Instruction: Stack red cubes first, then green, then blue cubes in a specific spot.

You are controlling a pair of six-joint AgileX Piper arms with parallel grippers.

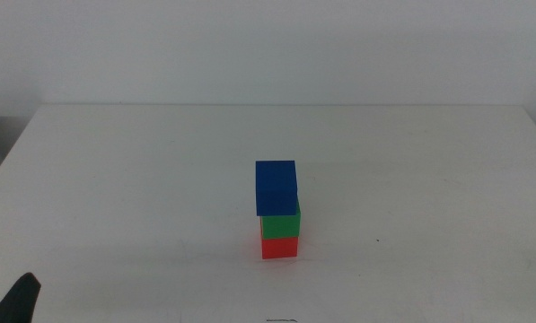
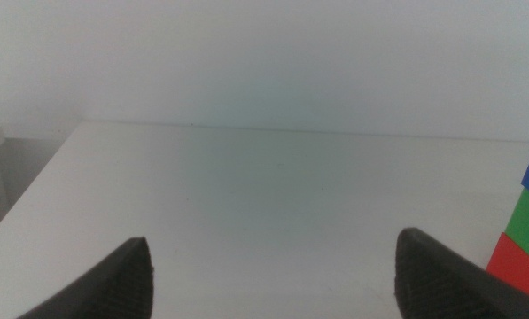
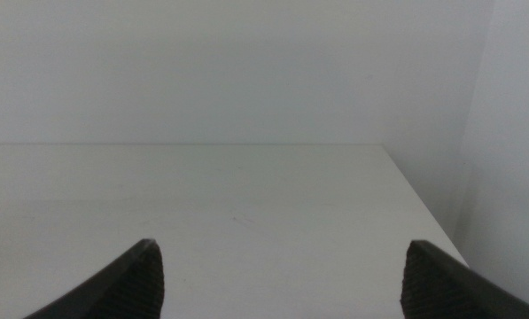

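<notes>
Standing stacked, red cube (image 1: 279, 248) beneath green (image 1: 281, 224), blue cube (image 1: 276, 187) topmost

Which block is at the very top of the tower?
The blue cube. It sits on the green cube, which rests on the red cube touching the table.

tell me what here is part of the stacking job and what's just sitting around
Part of the job:
red cube, bottom
green cube, middle
blue cube, top
left gripper, open, holding nothing
right gripper, open, holding nothing

Just there:
white table
wall
</notes>
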